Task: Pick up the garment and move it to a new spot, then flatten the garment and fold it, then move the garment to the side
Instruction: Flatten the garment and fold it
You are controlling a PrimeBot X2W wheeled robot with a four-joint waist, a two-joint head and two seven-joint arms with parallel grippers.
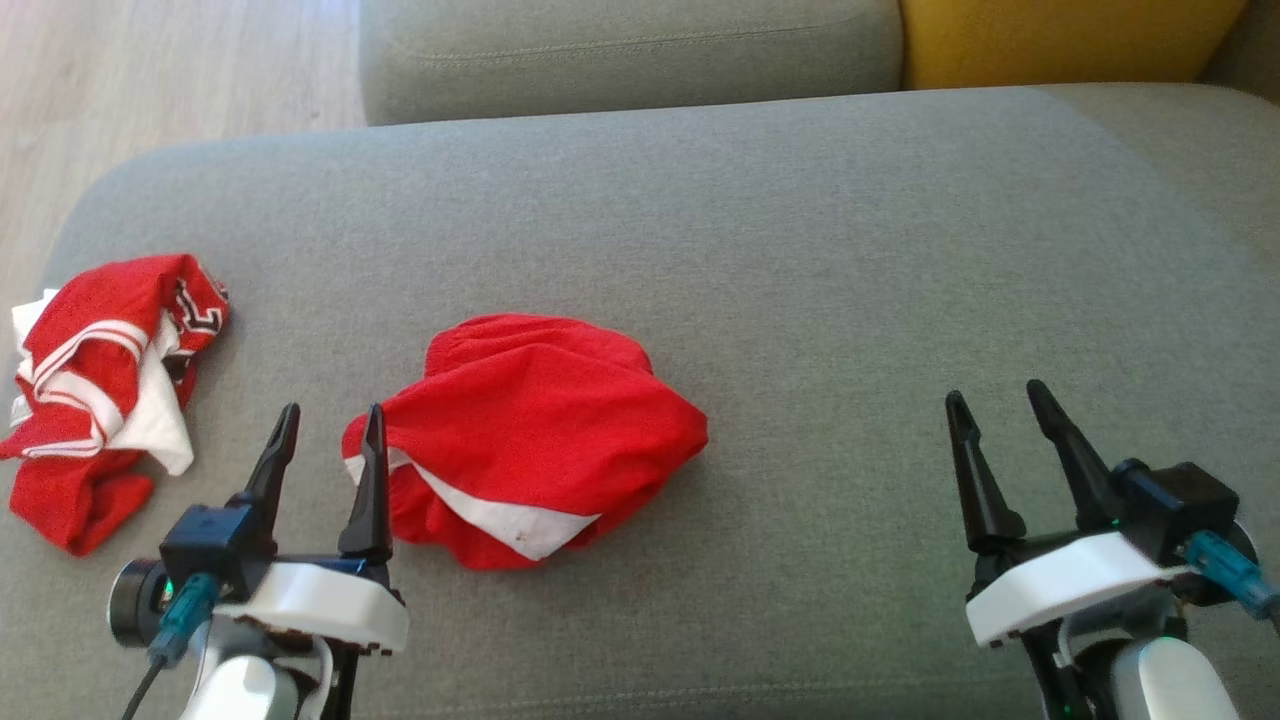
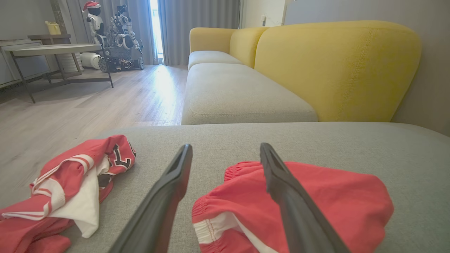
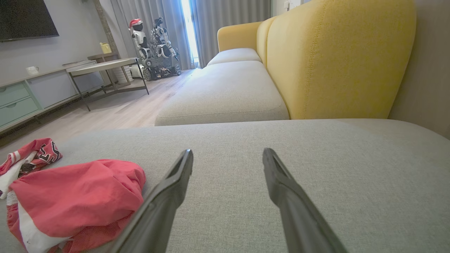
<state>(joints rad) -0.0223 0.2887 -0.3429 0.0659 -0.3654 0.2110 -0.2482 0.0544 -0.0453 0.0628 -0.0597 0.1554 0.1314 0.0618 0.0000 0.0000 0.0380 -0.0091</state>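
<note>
Sofa seat, crumpled garment, wood floor, left pincer and right pincer spread, empty

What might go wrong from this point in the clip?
The open left pincer sits between the crumpled red shorts and the red-and-white jersey, so it may grab the wrong garment.
The shorts are bunched, so a pinch may catch one layer.
The jersey lies near the edge of the grey cushion and may be nudged off.

Red garment, seemingly shorts with white trim, lies crumpled on grey cushion
</note>
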